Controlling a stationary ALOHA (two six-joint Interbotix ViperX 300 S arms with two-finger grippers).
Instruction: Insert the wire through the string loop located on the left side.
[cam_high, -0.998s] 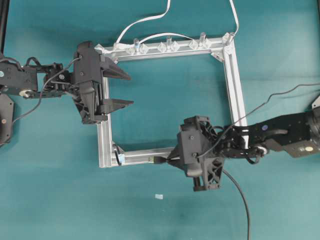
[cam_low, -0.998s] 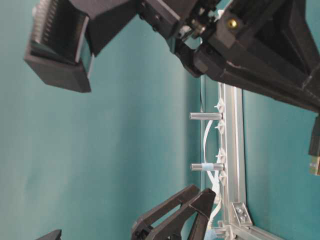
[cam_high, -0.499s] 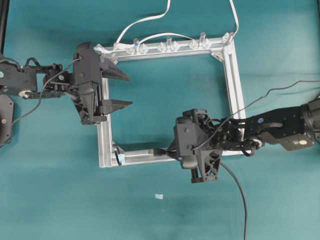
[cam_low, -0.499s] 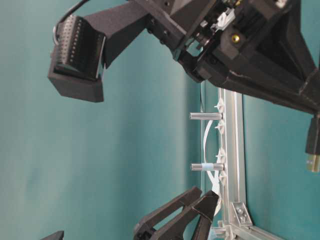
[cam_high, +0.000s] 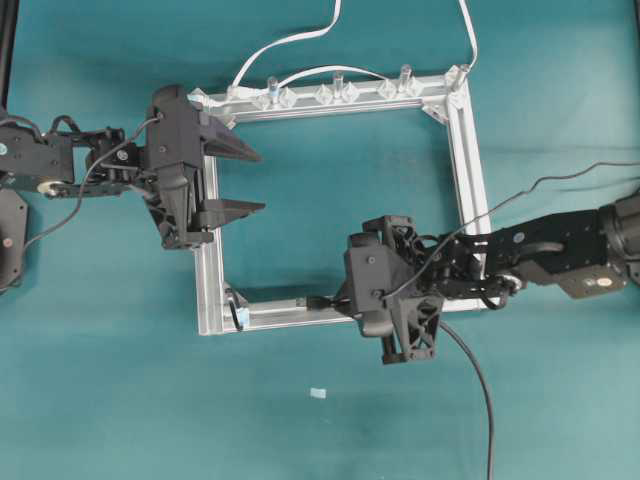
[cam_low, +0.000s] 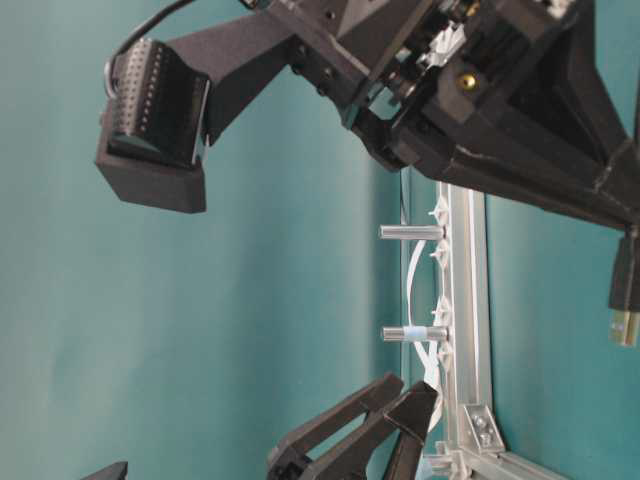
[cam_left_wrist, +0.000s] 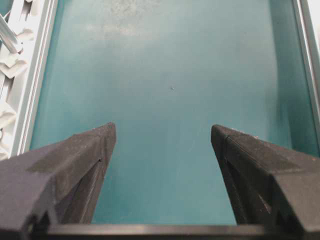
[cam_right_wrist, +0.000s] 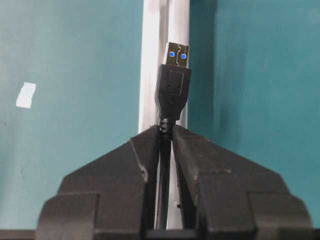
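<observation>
- Surface: a flat teal table (cam_high: 330, 430), matte, is seen in all four views.
- Square frame of silver aluminium rails (cam_high: 468, 170): laid flat on the table; a row of clear plastic clips (cam_high: 335, 93) is mounted along its far rail, and white cables (cam_high: 290, 42) run off from that rail toward the table's far edge.
- Tiny string loop, dark with a pale bluish bit (cam_high: 241, 315): tied at the frame's near-left corner bracket.
- Long thin black cable with a black USB-style plug and silver tip, the wire (cam_right_wrist: 172, 87): clamped just behind the plug, which projects forward over the frame's near rail; in the overhead view the tip (cam_high: 314, 301) is pointed toward the string loop but is well apart from it. The slack is trailed to the table's near edge.
- Right gripper (cam_right_wrist: 166, 132): black, its jaws clenched on the wire.
- Left gripper (cam_high: 237, 180): black, held over the frame's left rail, its fingers (cam_left_wrist: 75, 165) spread wide with only table seen between them.
- Small pale scrap (cam_high: 318, 393): lying on the table outside the near rail.
</observation>
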